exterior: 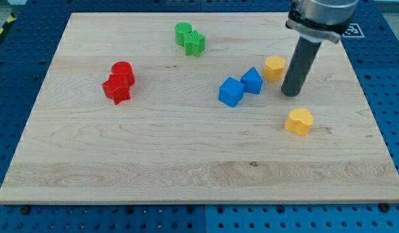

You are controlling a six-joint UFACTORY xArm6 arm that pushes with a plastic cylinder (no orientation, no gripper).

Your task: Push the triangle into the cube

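A blue cube (231,91) lies right of the board's middle. A blue triangle-like block (252,80) touches it on its upper right. My tip (290,94) is at the end of the dark rod, to the right of the blue triangle block and just below right of a yellow block (274,67). The tip is apart from both blue blocks.
A second yellow block (298,121) lies below the tip. A red cylinder (123,71) and red star (116,90) sit at the left. A green cylinder (182,32) and green star (195,44) sit near the top. The wooden board (186,168) has blue pegboard around it.
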